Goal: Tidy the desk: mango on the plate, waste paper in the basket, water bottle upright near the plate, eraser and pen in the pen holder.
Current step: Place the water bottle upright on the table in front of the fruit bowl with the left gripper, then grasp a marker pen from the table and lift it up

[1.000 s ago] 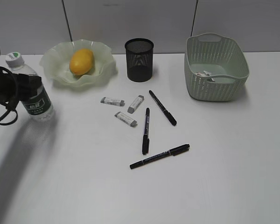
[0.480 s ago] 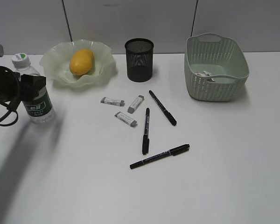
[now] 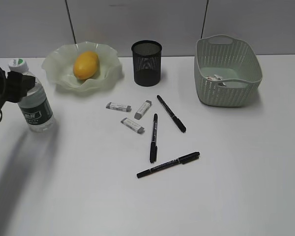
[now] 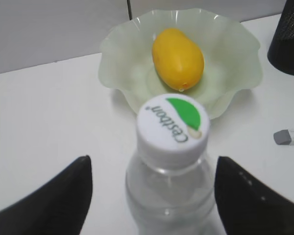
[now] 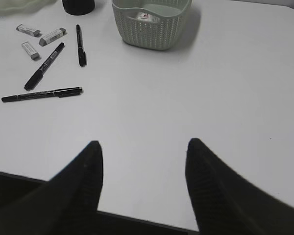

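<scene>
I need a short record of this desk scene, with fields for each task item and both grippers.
mango: lying in the plate
waste paper: inside the basket
water bottle: upright, left of the plate
pen holder: upright; contents not visible
erasers: three loose on the desk, e.g.
pens: three loose on the desk, e.g.
left gripper: open, one finger each side of the bottle, not touching
right gripper: open, empty, above bare desk

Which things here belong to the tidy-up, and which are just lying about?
Job: mango on plate; water bottle, upright; pen holder; three erasers; three pens; basket holding waste paper.
Lying about: nothing visible.
</scene>
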You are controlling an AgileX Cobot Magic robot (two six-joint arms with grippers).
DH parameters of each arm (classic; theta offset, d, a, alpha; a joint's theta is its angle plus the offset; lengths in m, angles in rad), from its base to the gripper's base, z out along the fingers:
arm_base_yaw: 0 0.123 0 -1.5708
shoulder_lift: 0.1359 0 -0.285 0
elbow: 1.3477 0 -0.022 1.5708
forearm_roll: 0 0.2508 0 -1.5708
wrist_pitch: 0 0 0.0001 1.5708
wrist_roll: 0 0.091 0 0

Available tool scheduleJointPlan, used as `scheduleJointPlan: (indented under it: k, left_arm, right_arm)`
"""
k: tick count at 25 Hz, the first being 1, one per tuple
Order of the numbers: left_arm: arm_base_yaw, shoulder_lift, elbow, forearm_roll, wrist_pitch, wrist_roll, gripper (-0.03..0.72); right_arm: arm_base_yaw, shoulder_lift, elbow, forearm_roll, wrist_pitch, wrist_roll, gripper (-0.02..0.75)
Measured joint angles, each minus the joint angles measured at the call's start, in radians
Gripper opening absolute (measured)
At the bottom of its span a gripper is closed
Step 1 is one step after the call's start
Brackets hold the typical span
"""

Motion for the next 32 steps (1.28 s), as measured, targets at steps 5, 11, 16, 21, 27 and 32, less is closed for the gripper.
scheduleJointPlan:
  k: [5,11,16,21,27,32]
  left_arm:
    - [0.000,-0.160,0.000,0.033,0.195,0.000,0.589]
    - [-0.001,-0.347,-0.063,0.018,0.663,0.000,0.589]
    - [-0.001,-0.382,-0.222,-0.034,1.157,0.042,0.589]
    - [-0.001,-0.437,-0.274,-0.185,1.341,0.089,0.589]
    - [-0.001,-0.640,-0.224,-0.287,1.379,0.107,0.589]
    - [-0.001,-0.898,-0.157,-0.289,1.385,0.109,0.589]
  right_arm:
    - [0.000,0.000,0.000,0.000,0.000,0.000,0.435]
    - [0.000,0.000,0.000,0.000,0.000,0.000,0.434]
    - [0.000,0.000,0.000,0.000,-0.001,0.000,0.434]
    - [0.000,0.000,0.000,0.000,-0.001,0.000,0.435]
    - [0.000,0.000,0.000,0.000,-0.002,0.000,0.434]
    - [0.000,0.000,0.000,0.000,-0.002,0.001,0.434]
